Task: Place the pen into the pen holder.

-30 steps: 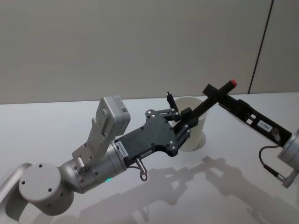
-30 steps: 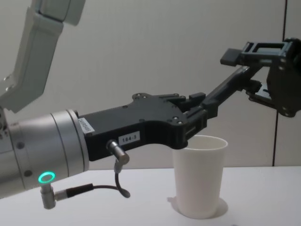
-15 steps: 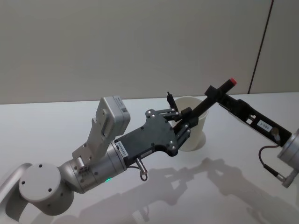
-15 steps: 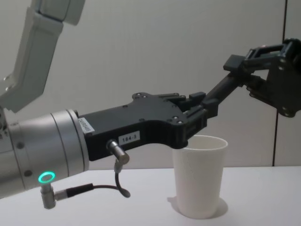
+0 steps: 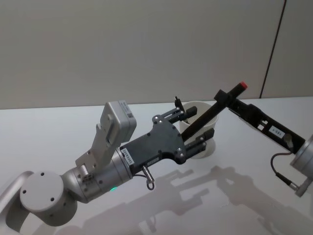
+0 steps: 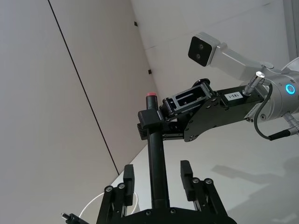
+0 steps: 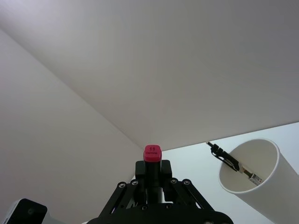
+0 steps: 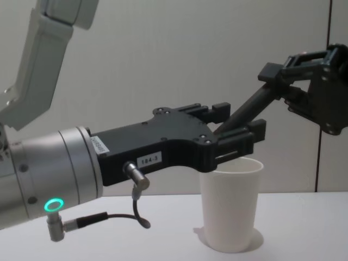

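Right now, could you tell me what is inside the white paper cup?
In the right wrist view, a thin dark clip-like piece hangs over the cup's rim, and the inner wall is bare. Its bottom is hidden.

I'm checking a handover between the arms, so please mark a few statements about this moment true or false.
1. The left tool is open, its fingers on either side of the pen. True.
2. The right tool is open and off the pen. False: it is shut on the pen near its red end.
3. The pen holder lies on its side. False: it stands upright.
4. The pen is tilted, its lower end toward the pen holder's mouth. True.
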